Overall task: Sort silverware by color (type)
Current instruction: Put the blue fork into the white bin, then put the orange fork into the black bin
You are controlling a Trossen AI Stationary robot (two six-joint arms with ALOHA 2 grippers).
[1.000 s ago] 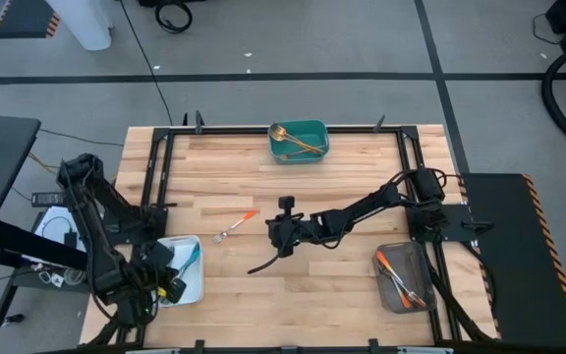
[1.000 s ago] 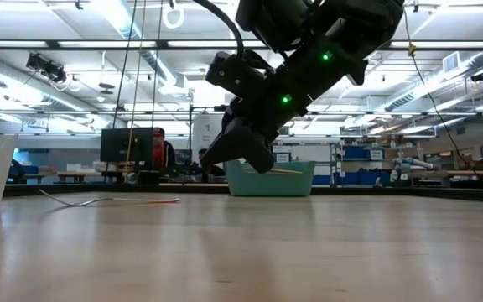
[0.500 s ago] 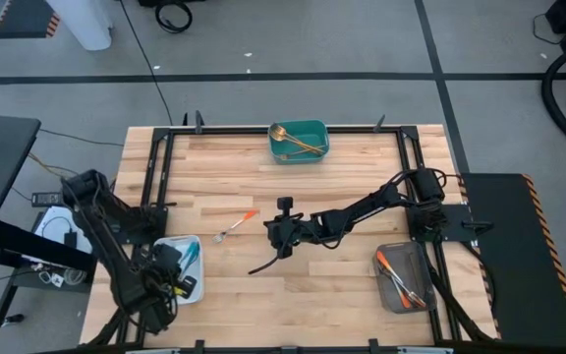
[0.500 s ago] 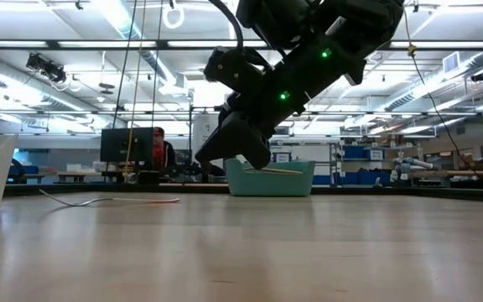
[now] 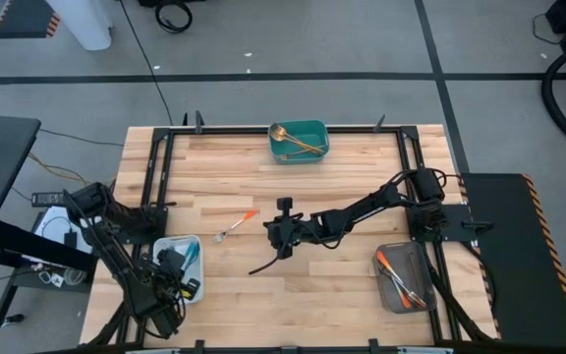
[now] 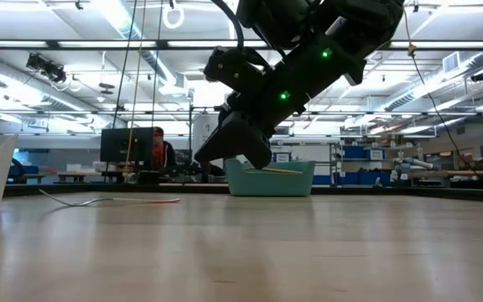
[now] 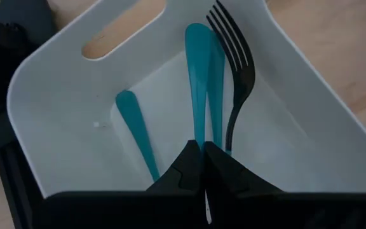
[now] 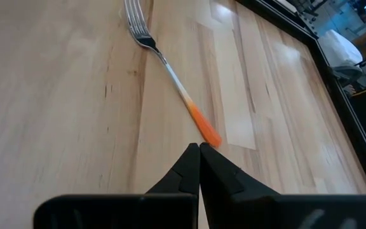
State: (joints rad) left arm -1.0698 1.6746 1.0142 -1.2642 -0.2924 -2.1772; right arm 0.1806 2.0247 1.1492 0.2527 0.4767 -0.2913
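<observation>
**One fork left to sort**

Nearly done, I judge: only the orange fork (image 5: 235,226) lies loose on the worktop (image 5: 362,177). The right pincer (image 5: 275,230), pressed together and empty, hovers just beside its handle. Near the fork, the white tray (image 5: 193,285) holds teal pieces (left pincer (image 7: 202,152) above, closed on one).

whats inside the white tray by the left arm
The white tray holds teal-handled silverware and a dark-headed fork, seen in the left wrist view. The shut left gripper covers the pieces' near ends, so more could lie hidden beneath it.
</observation>
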